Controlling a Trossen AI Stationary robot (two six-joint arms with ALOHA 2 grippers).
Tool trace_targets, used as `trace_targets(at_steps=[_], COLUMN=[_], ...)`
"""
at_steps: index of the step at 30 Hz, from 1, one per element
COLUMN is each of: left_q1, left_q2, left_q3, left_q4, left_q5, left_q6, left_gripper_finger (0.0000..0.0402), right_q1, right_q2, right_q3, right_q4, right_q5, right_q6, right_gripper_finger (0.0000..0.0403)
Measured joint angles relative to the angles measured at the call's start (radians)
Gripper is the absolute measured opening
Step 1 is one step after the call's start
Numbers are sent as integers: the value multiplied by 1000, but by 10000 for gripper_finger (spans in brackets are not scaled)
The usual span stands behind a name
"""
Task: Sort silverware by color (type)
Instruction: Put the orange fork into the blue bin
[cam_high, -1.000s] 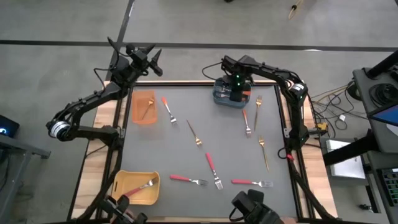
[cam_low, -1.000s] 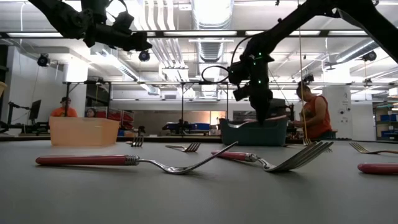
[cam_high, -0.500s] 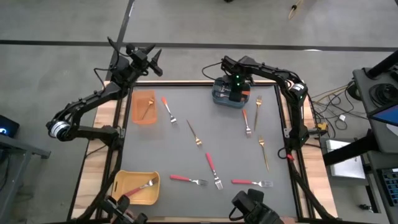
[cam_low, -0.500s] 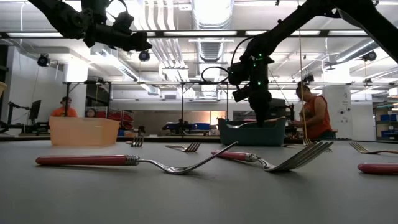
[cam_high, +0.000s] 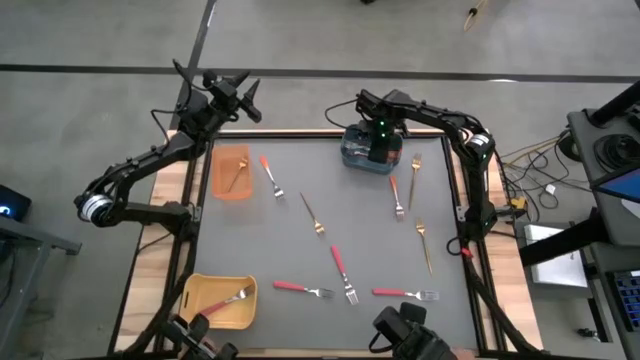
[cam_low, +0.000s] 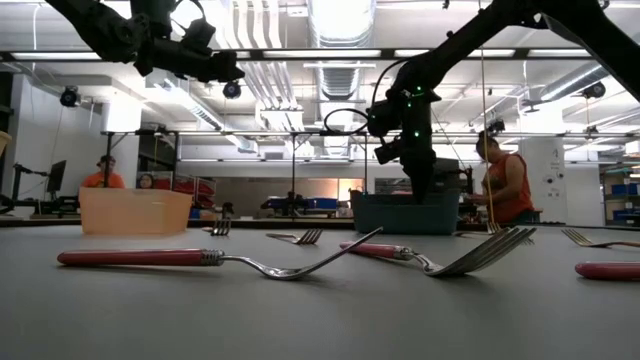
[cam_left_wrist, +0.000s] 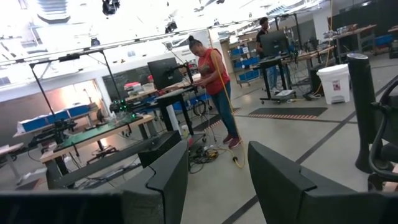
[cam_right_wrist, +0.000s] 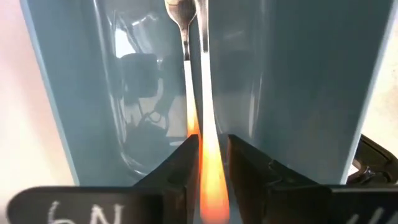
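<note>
Scattered forks (cam_high: 341, 268) clutter the mat's middle; blue-grey bin (cam_high: 358, 155) holds the right end effector (cam_high: 378, 152).

I see a glossy blue-grey plastic bin (cam_right_wrist: 298, 93) around a shiny metal orange-handled fork (cam_right_wrist: 202, 124); matt grey table mat (cam_high: 330, 200), bare wood edge at 9 o'clock
</note>
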Motion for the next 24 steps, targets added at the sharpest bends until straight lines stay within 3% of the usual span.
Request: trace_targets(at_steps=[7, 15, 20, 24], left_q1=[0, 0, 0, 0], left_q2=[0, 0, 0, 0], left_q3=[0, 0, 0, 0], left_q4=[-1, -27, -41, -47], left_q5=[1, 1, 2, 2], left_q6=[-19, -31, -45, -45], left_gripper_finger=[149, 149, 149, 149], right_q1=[0, 2, 4, 19], right_q2=[0, -2, -3, -3], right_q3=[0, 0, -15, -68], right_q4=[-2, 44, 147, 217], right_q5=[0, -4, -86, -116], right_q6=[10, 75, 140, 94], right_gripper_finger=[88, 70, 56, 49])
